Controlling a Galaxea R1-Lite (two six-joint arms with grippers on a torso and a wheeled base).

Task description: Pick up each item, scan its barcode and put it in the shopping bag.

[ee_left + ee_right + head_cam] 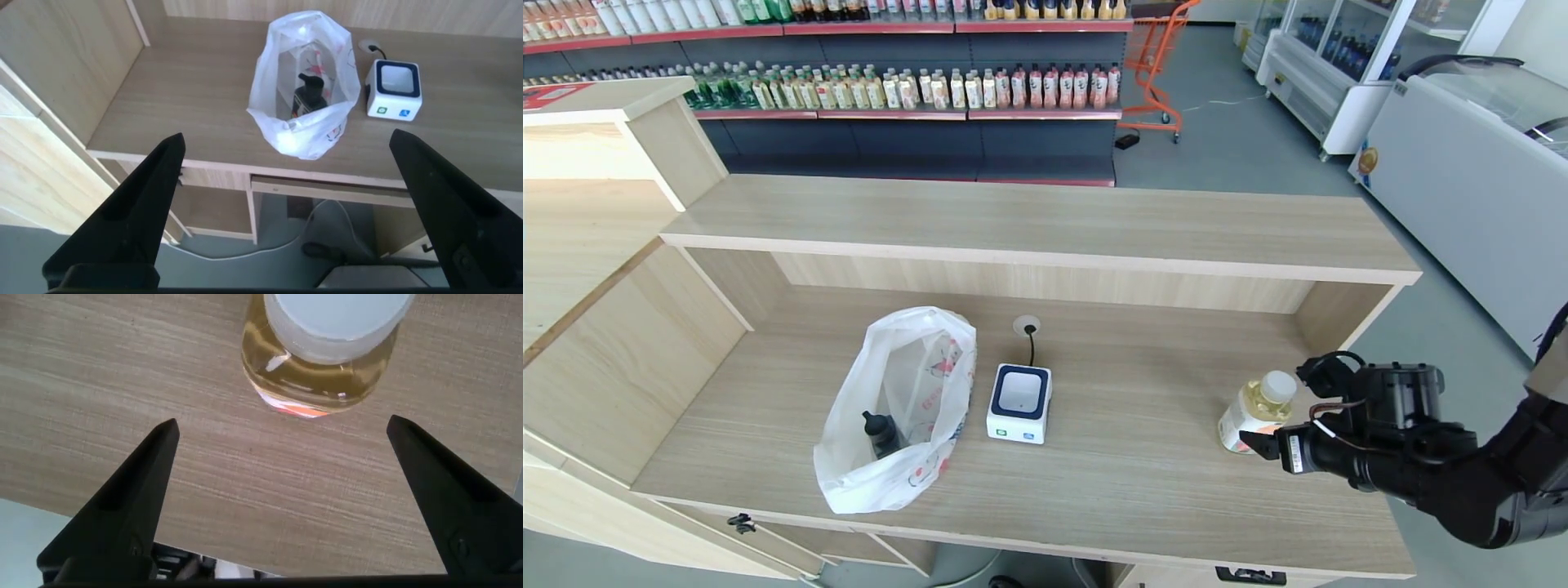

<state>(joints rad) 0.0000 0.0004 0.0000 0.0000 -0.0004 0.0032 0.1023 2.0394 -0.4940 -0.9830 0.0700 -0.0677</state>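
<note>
1. Find yellow bottle (1255, 412) (327, 351), white cap on, upright on counter (1111, 474) near its right end.
2. Record right gripper (1274, 406) (282, 429) spread wide beside yellow bottle, fingertips just short of it, nothing clasped.
3. Record left gripper (286, 140) spread wide, holding nothing, hanging off the counter's front edge.
4. Find shopping bag (898, 392) (304, 135) lying open on counter, dark bottle (880, 433) (309, 94) inside.
5. Find scanner (1019, 403) (394, 90) just beside bag, between bag and yellow bottle, well apart from the latter.
</note>
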